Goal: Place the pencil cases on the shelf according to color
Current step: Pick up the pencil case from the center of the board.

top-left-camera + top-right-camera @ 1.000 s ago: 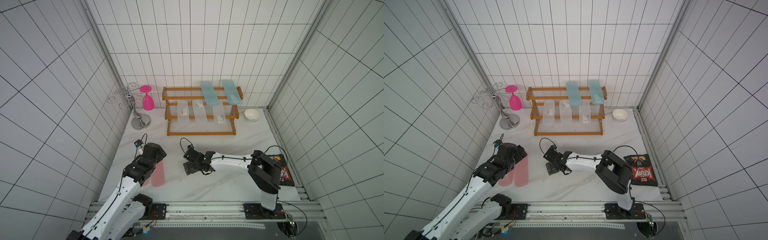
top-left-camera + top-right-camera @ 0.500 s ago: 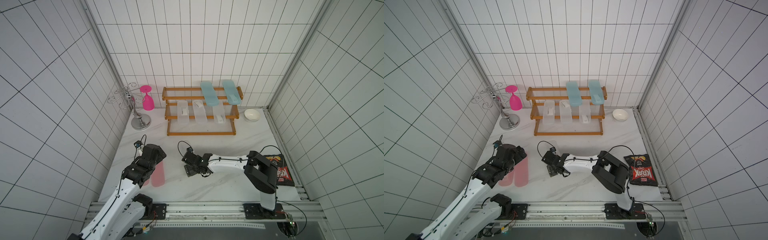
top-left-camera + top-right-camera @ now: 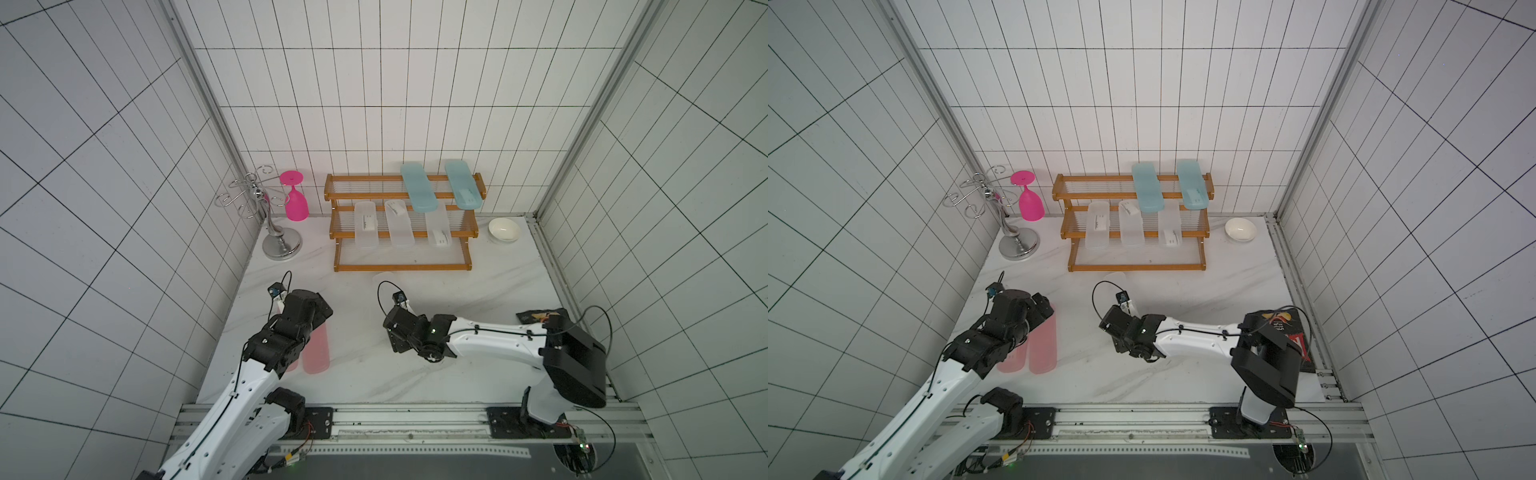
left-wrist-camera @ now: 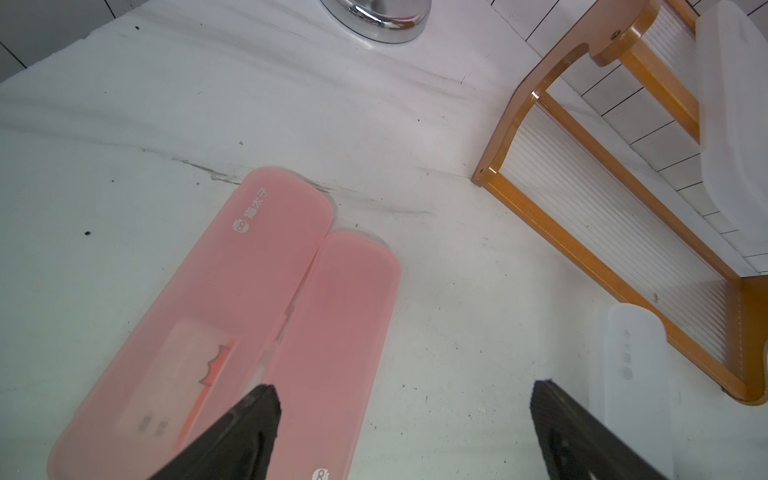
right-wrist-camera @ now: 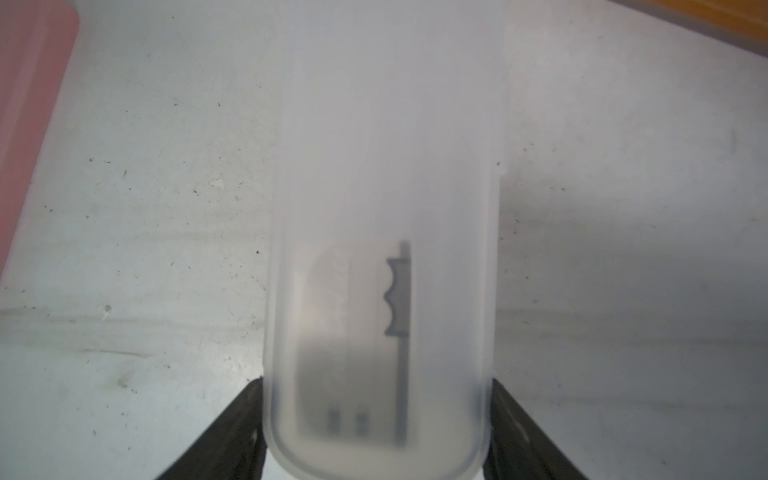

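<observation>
- Frosted case [image 5: 382, 208], grey label ghosting through, rounded end clamped in the right gripper [image 5: 376, 399].
- Right arm [image 3: 494, 338] stretched low, lower centre of a top view.

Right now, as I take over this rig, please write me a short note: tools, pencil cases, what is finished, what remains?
Left tool: open, empty, above the two pink translucent plastic pencil cases lying side by side on the white marble table.
Right tool: closed on one end of a clear-frosted plastic pencil case being lifted off the table before the orange-brown wooden three-tier shelf.
Done: two light blue plastic pencil cases on the top tier, three clear-frosted plastic pencil cases on the middle tier.
Left: the gripped case, likely middle tier; then both pink ones, probably lowest tier.
</observation>
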### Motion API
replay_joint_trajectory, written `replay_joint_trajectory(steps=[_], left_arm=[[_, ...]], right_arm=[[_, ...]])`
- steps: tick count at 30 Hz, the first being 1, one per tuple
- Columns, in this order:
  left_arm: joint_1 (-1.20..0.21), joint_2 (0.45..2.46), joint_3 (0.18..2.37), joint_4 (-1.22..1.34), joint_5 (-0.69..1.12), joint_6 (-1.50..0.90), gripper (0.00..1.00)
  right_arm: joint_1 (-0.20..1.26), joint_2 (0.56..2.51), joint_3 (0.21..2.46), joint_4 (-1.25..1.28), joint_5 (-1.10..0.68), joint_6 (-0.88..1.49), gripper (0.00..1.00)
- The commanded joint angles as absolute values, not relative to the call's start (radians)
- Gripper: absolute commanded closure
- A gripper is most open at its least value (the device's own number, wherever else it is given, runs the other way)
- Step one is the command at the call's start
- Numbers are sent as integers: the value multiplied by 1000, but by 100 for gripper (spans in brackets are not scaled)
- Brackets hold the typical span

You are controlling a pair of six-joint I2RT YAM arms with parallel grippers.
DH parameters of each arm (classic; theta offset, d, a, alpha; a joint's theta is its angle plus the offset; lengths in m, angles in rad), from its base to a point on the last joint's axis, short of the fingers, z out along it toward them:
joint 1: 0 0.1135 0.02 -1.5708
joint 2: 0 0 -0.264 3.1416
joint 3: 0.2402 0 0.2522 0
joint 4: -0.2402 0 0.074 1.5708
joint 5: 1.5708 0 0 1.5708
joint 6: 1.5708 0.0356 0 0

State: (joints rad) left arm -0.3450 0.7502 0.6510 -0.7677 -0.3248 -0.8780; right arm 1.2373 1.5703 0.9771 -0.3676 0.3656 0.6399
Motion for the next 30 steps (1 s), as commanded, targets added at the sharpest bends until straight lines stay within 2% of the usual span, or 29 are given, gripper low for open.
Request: replay_joint_trajectory(steps=[1, 4, 7, 12, 19, 30], left_arm=[[-341, 732, 641, -748, -306, -866, 2], [-341, 734, 642, -737, -282, -871, 2], [-342, 745, 648, -726, -264, -872, 2], [-342, 755, 682, -765, -253, -870, 2], [-342, 747, 687, -769, -263, -864, 2], [-342, 750, 687, -768, -266, -862, 2]], right_arm=[[1246, 1405, 872, -412, 486, 690, 42], [1228, 1237, 810, -500, 517, 706, 41], [1164, 1104, 778, -575, 465, 692, 40], [1056, 987, 814, -666, 413, 595, 42], [849, 992, 937, -716, 305, 450, 39], [607, 1142, 1085, -677, 135, 288, 40]])
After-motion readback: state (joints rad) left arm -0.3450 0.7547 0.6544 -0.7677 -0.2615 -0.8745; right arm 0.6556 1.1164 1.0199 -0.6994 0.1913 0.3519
